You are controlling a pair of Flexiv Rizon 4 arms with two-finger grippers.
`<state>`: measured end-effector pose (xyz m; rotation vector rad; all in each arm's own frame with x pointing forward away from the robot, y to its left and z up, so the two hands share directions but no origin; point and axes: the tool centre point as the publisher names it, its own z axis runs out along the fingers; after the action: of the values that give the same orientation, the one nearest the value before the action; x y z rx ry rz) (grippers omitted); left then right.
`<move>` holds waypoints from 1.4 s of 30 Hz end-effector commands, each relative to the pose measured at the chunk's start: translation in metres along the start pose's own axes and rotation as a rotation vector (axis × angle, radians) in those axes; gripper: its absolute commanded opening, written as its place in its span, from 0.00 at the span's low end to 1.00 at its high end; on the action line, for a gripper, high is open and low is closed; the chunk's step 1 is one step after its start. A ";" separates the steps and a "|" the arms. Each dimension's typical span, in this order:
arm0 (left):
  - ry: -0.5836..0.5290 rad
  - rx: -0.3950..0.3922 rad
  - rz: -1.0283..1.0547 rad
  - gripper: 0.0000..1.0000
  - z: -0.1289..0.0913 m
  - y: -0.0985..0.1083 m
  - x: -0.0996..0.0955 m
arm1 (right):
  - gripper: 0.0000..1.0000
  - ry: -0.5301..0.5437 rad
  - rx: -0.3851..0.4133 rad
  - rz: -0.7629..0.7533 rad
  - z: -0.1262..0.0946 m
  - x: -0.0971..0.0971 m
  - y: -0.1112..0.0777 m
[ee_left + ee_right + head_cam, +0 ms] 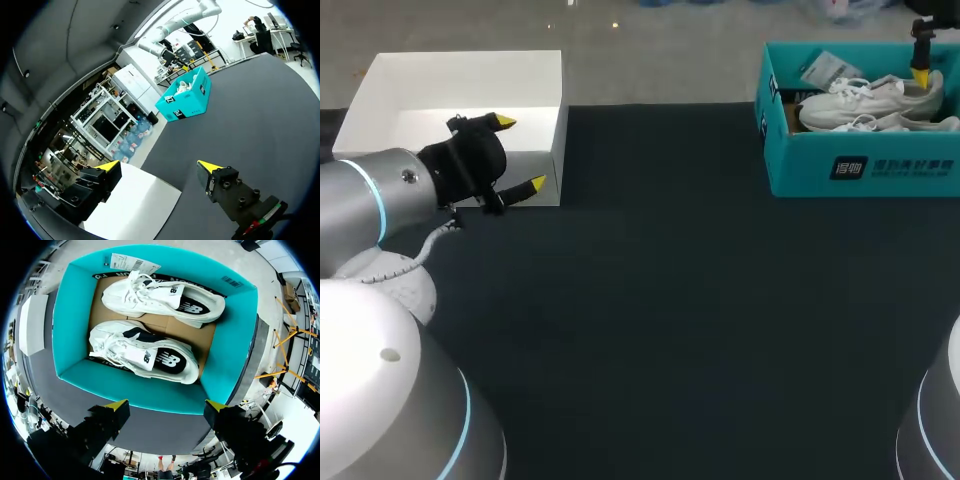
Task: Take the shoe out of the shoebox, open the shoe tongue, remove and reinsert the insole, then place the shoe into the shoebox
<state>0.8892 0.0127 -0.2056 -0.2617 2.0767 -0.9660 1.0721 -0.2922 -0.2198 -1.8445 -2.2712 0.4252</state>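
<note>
A teal shoebox [800, 165] stands at the table's far right, holding two white sneakers [865, 98]. In the right wrist view both shoes lie side by side on the cardboard floor: one shoe [165, 297] by the far wall, the other shoe [145, 357] nearer my fingers. My right gripper [167, 404] hangs open above the box's near wall [150, 392], touching nothing; in the head view one of its yellow tips [921, 75] shows over the box's right end. My left gripper [520, 153] stands open and empty at the far left, by the white lid [450, 90].
The white lid [135, 210] lies under my left gripper [157, 165], at the table's far left corner. The teal shoebox [187, 100] shows far ahead of it across the dark tabletop [650, 300]. A paper tag [132, 262] rests on the shoebox's far rim.
</note>
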 end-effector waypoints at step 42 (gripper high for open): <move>0.431 -0.832 -0.690 1.00 0.000 0.017 -0.048 | 1.00 0.067 -0.092 0.030 0.002 0.010 -0.015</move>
<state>0.9315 0.0371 -0.2034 -0.8833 2.4443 -0.9363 1.0722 -0.2835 -0.2140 -1.8774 -2.2284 0.3244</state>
